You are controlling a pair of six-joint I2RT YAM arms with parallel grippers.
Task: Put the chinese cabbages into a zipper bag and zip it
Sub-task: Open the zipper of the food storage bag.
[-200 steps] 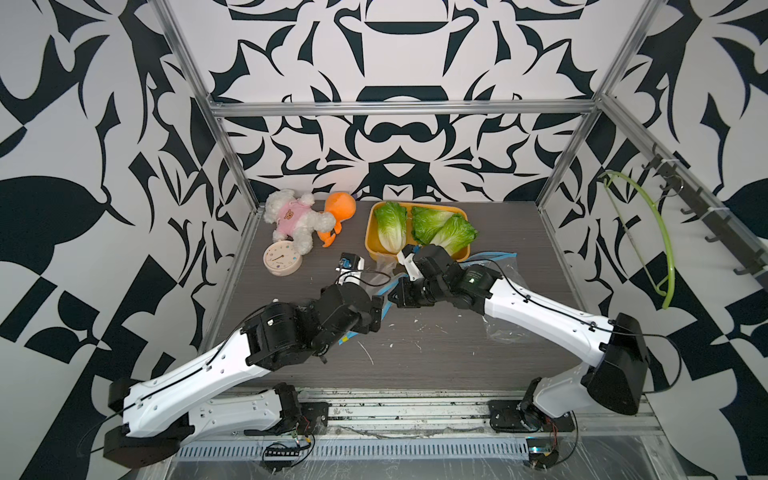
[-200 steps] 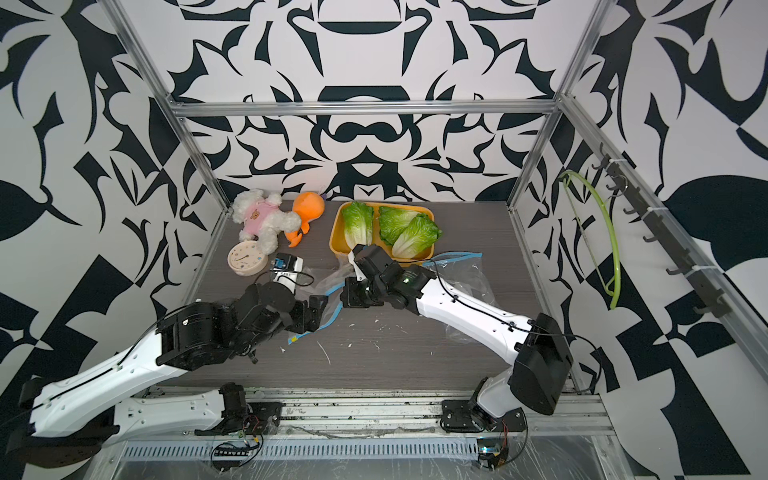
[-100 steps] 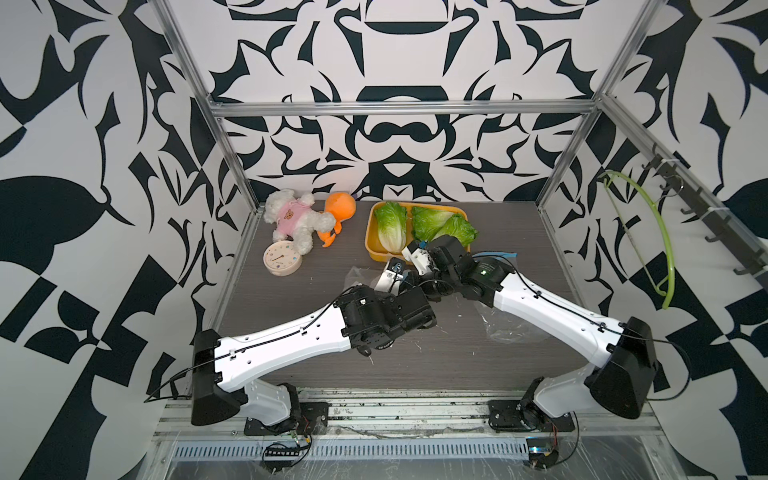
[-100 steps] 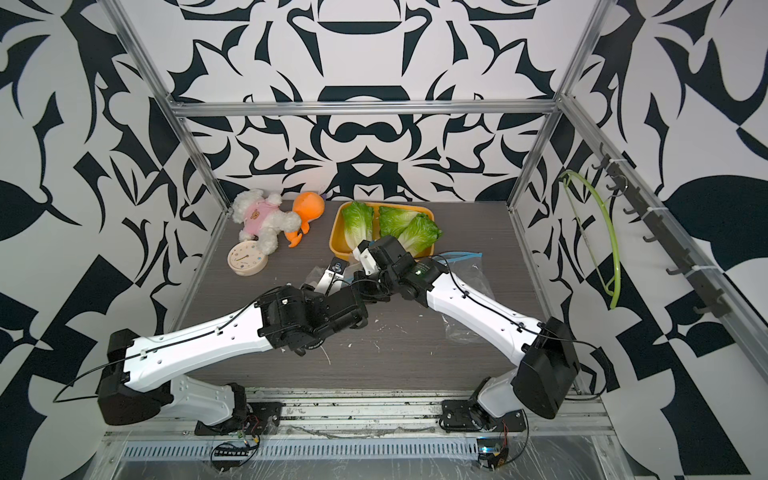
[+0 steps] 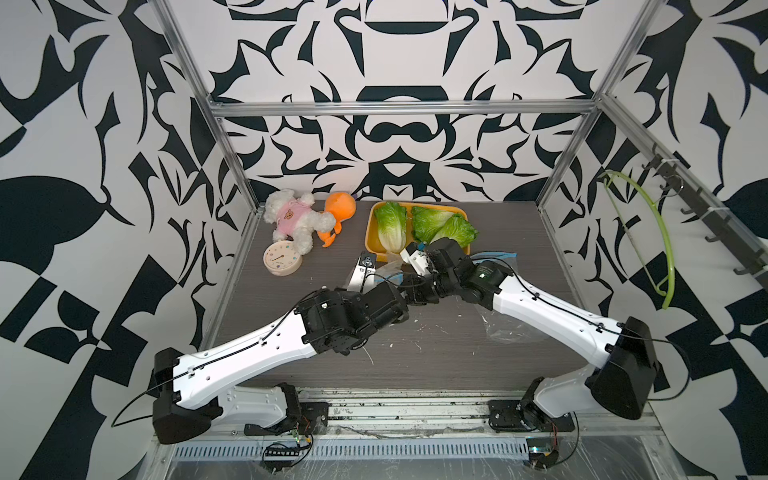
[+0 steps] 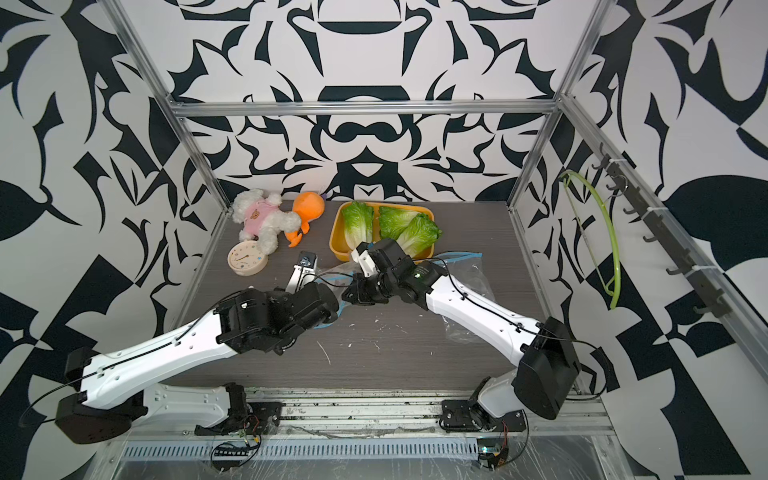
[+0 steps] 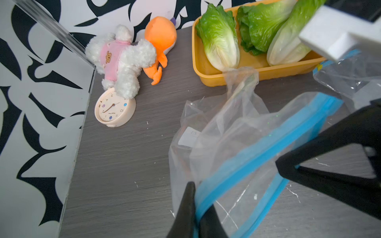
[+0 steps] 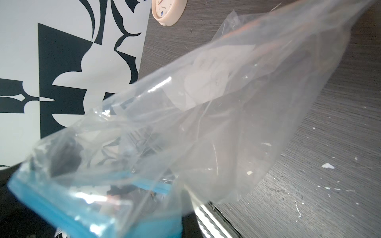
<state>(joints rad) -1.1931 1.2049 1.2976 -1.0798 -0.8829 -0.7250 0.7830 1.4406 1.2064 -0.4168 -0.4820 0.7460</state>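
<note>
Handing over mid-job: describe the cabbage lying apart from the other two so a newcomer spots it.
At the back of the table sits a yellow tray. The lone cabbage lies at its end nearer the orange plush toy, pale base toward the front; the other two cabbages overlap.

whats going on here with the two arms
Both arms have hold of the clear zipper bag: the left gripper and the right gripper are each shut on its blue zip edge. The three chinese cabbages lie in the yellow tray beyond it; none is in the bag yet.
</note>
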